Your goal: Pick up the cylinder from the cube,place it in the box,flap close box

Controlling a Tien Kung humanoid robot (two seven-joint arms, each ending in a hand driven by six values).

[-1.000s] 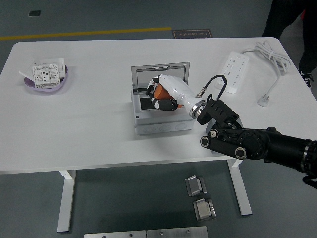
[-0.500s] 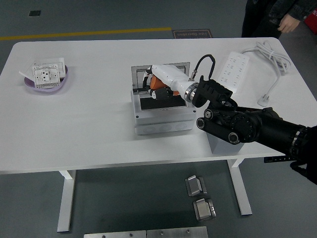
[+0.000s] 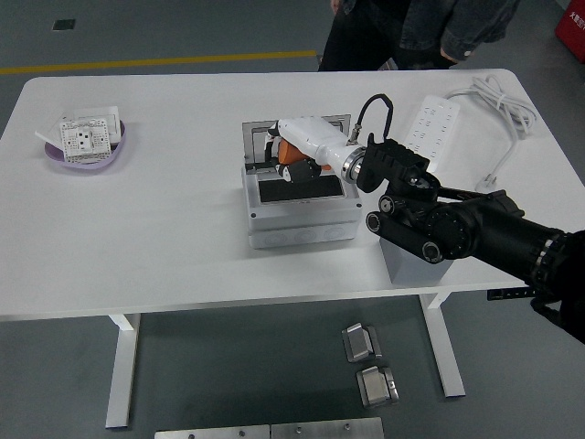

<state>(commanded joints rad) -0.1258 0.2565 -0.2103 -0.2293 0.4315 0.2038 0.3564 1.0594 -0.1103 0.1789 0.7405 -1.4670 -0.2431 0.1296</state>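
A grey box [image 3: 294, 230] stands in the middle of the table, its lid [image 3: 257, 133] raised at the back. My right hand [image 3: 297, 163], white with dark fingers, hovers over the back of the box's opening, close to the lid. It is shut on an orange cylinder [image 3: 290, 151], which shows only partly between the fingers. The grey cube [image 3: 403, 265] sits near the table's front edge, right of the box and mostly hidden under my right forearm. My left arm is out of view.
A white power strip [image 3: 430, 123] with its cable [image 3: 501, 102] lies at the back right. A purple bowl [image 3: 85, 154] holding a white socket plate stands at the far left. A person [image 3: 402, 32] in dark clothes stands behind the table.
My right hand, still holding the cylinder, has moved from above the box's middle back toward the lid. The person has walked from the top right to behind the table's right half.
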